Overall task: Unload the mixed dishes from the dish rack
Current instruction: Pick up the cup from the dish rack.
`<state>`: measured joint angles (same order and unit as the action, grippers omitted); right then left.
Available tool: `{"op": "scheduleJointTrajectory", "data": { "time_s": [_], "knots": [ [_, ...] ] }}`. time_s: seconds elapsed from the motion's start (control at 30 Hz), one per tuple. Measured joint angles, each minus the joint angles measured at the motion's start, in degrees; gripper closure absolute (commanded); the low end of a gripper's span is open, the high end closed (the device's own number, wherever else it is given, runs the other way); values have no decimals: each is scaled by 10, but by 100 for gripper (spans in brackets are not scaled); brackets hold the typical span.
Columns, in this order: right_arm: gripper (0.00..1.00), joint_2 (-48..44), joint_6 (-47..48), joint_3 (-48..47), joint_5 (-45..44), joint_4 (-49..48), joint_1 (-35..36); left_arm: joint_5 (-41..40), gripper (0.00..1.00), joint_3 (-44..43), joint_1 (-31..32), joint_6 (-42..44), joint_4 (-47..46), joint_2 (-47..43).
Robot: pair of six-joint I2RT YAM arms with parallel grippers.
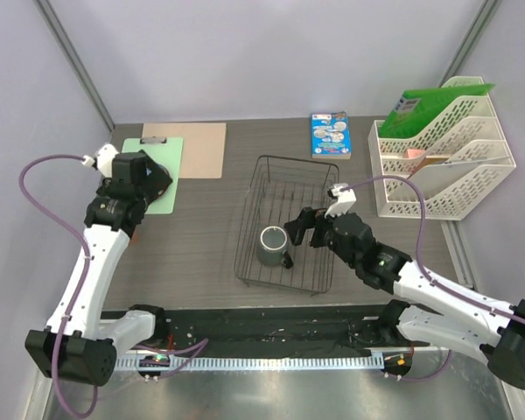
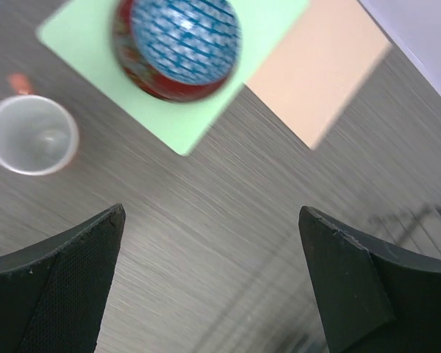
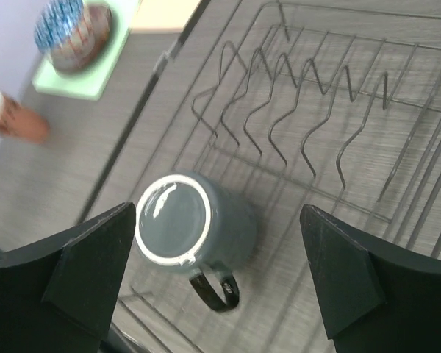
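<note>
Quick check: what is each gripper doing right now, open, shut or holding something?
Left gripper: open, holding nothing.
Right gripper: open, holding nothing, close to the mug.

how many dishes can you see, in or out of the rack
3. A grey mug in the rack; a bowl on the green mat; an orange cup on the table beside that mat. More may be hidden under the left arm.

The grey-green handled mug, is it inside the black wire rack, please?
Inside: the grey-green handled mug stands on the black wire rack floor, wire sides around it.
</note>
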<state>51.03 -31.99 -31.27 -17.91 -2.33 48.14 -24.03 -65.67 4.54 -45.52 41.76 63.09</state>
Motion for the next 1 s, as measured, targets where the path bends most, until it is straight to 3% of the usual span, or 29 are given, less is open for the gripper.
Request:
{"op": "scheduleJointTrajectory", "data": {
  "time_s": [0.17, 0.57, 0.83, 1.0],
  "knots": [
    [12, 35, 87, -99, 47, 116, 0, 0, 0, 24, 92, -1, -13, -42],
    [20, 60, 234, -181, 99, 321, 24, 24, 0, 132, 162, -11, -47, -99],
    [20, 163, 247, -184, 97, 350, 119, 41, 0, 177, 184, -24, -62, -124],
    [21, 230, 244, -184, 99, 311, 133, 43, 0, 192, 186, -25, -67, -136]
  ]
}}
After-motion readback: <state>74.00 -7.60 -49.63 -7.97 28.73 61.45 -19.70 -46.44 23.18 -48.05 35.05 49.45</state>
